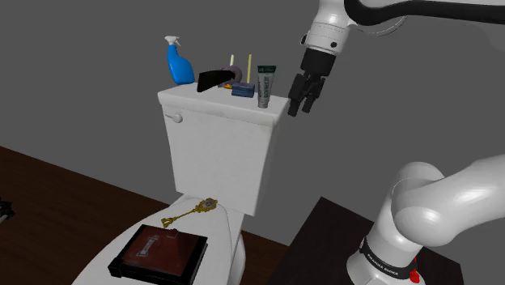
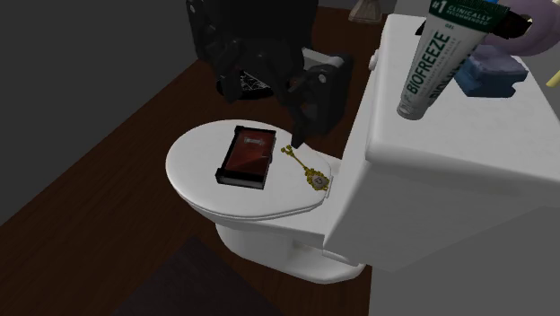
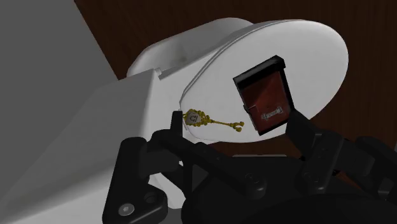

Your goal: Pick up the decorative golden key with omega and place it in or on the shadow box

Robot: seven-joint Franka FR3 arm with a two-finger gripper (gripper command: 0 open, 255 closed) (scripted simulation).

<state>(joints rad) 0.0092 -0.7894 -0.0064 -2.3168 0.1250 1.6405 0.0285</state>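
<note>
Key (image 1: 188, 213) is laid diagonally on the toilet lid (image 2: 193, 166), head toward the tank (image 1: 218, 154), tip toward the shadow box (image 1: 159, 253); fingers (image 3: 300, 135) are spread, nothing gripped.

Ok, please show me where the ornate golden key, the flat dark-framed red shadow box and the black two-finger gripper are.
ornate golden key (image 1: 188, 214): shoulder view, on its shaft.
dark-framed red shadow box (image 2: 249, 153): second exterior view, on its red panel.
black two-finger gripper (image 1: 300, 110): shoulder view, midway between its fingertips.
</note>
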